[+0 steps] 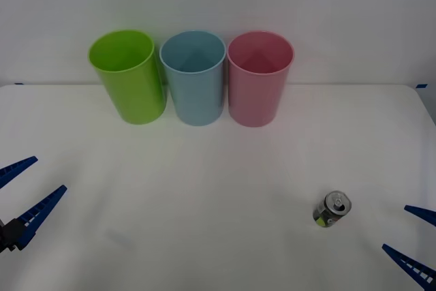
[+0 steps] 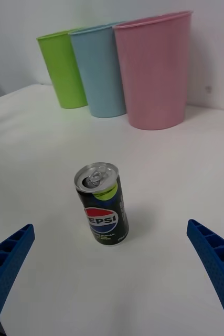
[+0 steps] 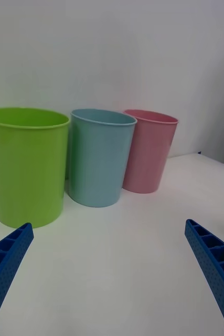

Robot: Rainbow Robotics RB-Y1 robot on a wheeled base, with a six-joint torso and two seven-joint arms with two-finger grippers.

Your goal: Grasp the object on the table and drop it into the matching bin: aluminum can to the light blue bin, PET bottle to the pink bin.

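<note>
A small aluminum can [image 1: 332, 210] [image 2: 103, 202] with a silver top and dark, green and yellow sides stands upright on the white table [image 1: 218, 189], front right. My right gripper [image 1: 414, 238] [image 2: 112, 273] is open just right of the can, not touching it. At the table's front left edge my left gripper [image 1: 26, 192] [image 3: 109, 273] hangs open with nothing between its fingers. The light blue bin [image 1: 193, 76] [image 2: 98, 71] [image 3: 98, 156] stands at the back, the pink bin [image 1: 259, 77] [image 2: 153, 71] [image 3: 147, 149] right beside it on the right.
A lime green bin [image 1: 128, 75] [image 2: 63, 68] [image 3: 25, 164] stands left of the light blue one; the three bins form a tight row against the white back wall. Bare tabletop lies between the bins and the can.
</note>
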